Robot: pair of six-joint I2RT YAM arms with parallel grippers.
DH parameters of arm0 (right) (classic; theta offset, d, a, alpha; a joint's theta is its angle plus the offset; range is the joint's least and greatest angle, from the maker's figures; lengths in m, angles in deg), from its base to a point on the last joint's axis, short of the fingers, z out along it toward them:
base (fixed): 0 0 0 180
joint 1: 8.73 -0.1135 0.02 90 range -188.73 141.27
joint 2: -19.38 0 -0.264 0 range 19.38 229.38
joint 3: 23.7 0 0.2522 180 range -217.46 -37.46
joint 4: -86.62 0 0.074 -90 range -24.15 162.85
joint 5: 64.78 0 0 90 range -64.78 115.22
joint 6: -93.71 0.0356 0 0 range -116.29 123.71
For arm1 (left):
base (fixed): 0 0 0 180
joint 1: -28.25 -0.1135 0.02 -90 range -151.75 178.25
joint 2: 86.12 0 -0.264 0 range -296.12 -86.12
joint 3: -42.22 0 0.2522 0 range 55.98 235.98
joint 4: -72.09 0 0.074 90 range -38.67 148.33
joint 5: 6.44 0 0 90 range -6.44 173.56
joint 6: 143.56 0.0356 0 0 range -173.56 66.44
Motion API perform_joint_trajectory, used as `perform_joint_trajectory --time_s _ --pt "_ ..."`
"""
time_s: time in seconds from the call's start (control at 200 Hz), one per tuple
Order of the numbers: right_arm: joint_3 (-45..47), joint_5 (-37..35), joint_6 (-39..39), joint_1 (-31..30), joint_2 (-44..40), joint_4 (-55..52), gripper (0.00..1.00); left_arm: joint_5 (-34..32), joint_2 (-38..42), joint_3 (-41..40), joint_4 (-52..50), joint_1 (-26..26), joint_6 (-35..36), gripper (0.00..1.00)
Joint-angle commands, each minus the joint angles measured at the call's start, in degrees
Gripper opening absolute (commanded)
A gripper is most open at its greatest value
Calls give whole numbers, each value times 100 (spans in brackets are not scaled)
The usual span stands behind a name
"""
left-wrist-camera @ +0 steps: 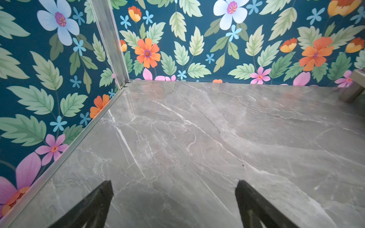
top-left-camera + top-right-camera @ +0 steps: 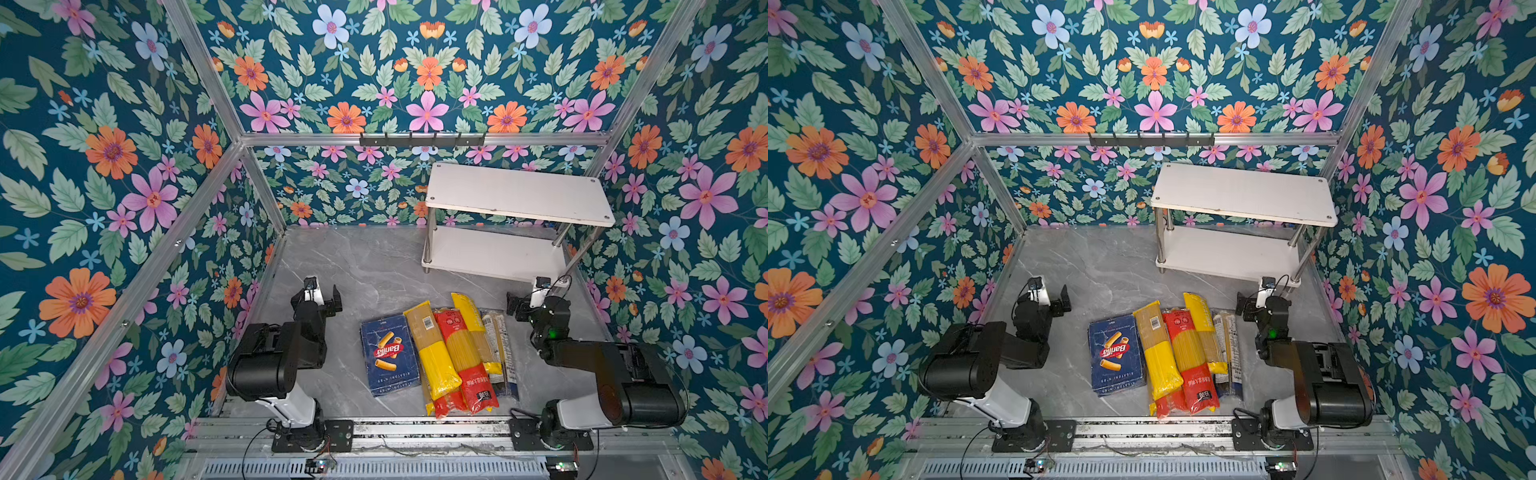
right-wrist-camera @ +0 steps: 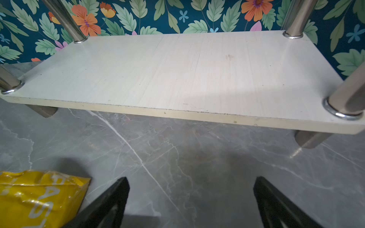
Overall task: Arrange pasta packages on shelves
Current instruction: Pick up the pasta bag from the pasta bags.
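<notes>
Both arms sit low at the near edge of the marble table [image 2: 365, 266], and neither holds anything. The left gripper [image 2: 320, 296] rests near the left wall with its jaws spread wide; its wrist view shows the left gripper [image 1: 173, 184] over bare marble, with a foot of the shelves [image 1: 353, 92] at the edge of the picture. The right gripper [image 2: 534, 297] is likewise released, and sits just in front of the shelves [image 2: 515, 193]; in its wrist view the gap between the fingers [image 3: 123, 180] faces the lower board [image 3: 177, 75], which stands on short chrome feet. The shelves stand at the back right, against the floral wall, below a black hook rail [image 2: 422, 140]. The pasta packs lie flat on the table between the two arms, well apart from the shelves. The blue Barilla pack [image 2: 388, 353] is on the left of the group. Beside it lies a long yellow bag [image 2: 432, 353], then a red bag [image 2: 465, 357], both partly clear. A second yellow bag [image 2: 469, 320] lies slanted over the red one, its end showing in the right wrist view [image 3: 39, 197]. A clear bag [image 2: 492, 332] is rightmost, and it lies over something dark that I cannot make out.
</notes>
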Motion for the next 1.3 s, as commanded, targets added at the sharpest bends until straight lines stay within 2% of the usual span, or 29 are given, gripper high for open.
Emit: perform_joint_trajectory --time_s 0.0,1.295 --pt "-5 -52 -11 -6 1 191 99 27 10 -30 119 -1 1 100" --pt "1 -119 -30 -41 8 192 99 51 13 -16 100 -14 1 99"
